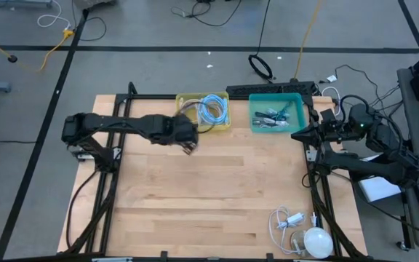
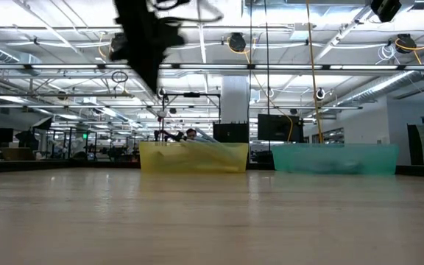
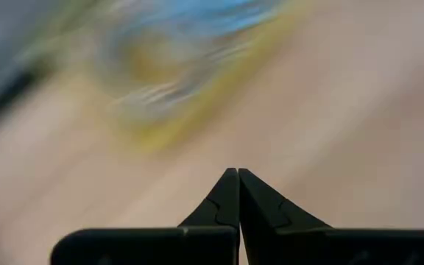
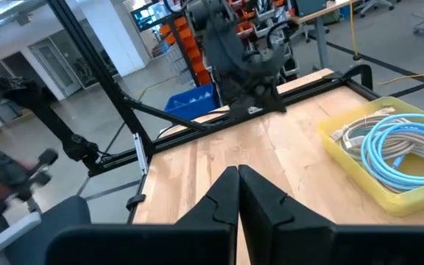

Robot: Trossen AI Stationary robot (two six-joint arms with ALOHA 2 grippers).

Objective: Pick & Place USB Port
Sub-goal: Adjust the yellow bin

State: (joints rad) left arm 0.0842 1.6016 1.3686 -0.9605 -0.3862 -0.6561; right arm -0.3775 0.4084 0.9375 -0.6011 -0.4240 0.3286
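Left gripper (image 1: 188, 145): jaws clenched, empty, raised beside the yellow bin (image 1: 204, 113).
Right gripper (image 4: 238, 172): jaws clenched, parked at the table (image 1: 217, 196) right edge.
Table centre: bare wood.

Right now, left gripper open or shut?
Shut. The left gripper's fingertips meet with nothing between them, beside the yellow bin.

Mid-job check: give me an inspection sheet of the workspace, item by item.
Surface: wooden table, middle bare.
Job's things: yellow bin holding coiled cables; teal bin holding small dark parts.
Clutter: white cable and white round object at the near right corner.
End effectors: left end effector shut, empty, beside the yellow bin; right end effector shut, empty, parked at the right edge.
Cables: loose leads on the floor.
Surroundings: open hall in the low view.
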